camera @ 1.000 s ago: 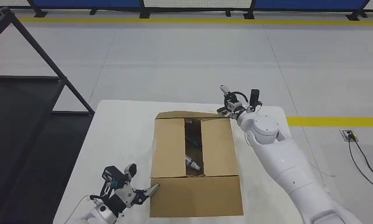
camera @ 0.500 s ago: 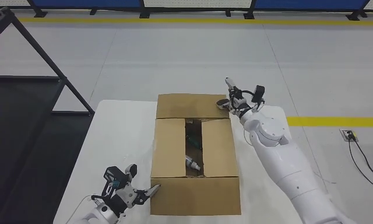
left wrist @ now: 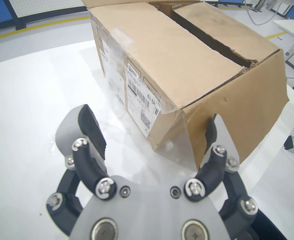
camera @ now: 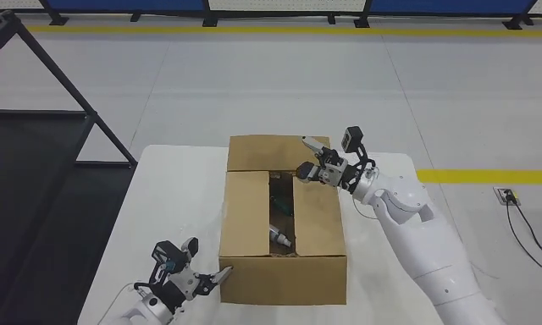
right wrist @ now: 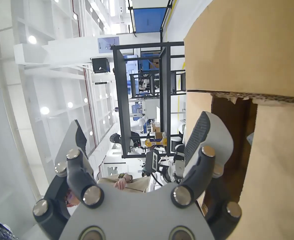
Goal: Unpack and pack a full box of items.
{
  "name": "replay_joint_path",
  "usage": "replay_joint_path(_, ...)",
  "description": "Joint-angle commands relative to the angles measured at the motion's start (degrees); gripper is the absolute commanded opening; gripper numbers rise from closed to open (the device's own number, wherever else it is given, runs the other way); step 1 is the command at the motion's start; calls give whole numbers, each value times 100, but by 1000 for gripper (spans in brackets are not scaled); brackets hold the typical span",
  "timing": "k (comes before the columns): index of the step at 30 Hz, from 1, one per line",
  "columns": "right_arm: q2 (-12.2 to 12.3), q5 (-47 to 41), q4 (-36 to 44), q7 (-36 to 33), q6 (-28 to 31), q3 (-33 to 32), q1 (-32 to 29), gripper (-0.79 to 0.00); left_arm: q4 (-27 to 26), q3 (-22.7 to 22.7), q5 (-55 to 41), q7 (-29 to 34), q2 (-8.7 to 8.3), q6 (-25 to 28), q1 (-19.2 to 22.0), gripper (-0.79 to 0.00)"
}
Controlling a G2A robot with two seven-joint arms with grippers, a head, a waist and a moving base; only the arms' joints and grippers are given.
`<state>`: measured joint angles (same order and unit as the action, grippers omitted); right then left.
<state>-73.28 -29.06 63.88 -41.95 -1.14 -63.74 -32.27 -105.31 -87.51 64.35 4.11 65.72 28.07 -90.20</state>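
The brown corrugated-cardboard box (camera: 250,219) is sitting mid-way along the smooth white table (camera: 169,206), reaching its near edge. The left pincer (left wrist: 150,116) is gaping wide and empty at the box's near corner. The right pincer (camera: 306,157) is gaping empty over its far end.

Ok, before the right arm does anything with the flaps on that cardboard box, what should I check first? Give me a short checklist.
1. The right gripper is open and empty: ok.
2. The right gripper is at the far end of the right flap: ok. Whether the flap's edge sits between its fingers: cannot tell.
3. The far end flap is folded back, out of the way: ok.
4. The left gripper is open, by the near left corner of the box: ok. Off the flaps: no, one finger is at the near end flap.
5. The items in the gap are clear of the flaps: cannot tell.
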Motion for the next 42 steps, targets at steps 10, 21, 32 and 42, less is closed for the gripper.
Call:
replay_joint_path(10,13,312,251,-391,-73,179,-122,0,23,-556,-1232,191,-60,375,-10,0)
replay_joint_path(21,-174,1163,-153,-916,-400,1099,386,0,30,-1012,-2124,221,-81,161,-33,0)
replay_joint_path(32,-482,842,-802,-1089,-94,1576,800,0,19,-1071,-2174,224,-91,163,-102,0)
replay_joint_path(42,-618,321,-881,-1012,361,1476,851,0,-45,-1041,-2077,197,-95,140,-117,0)
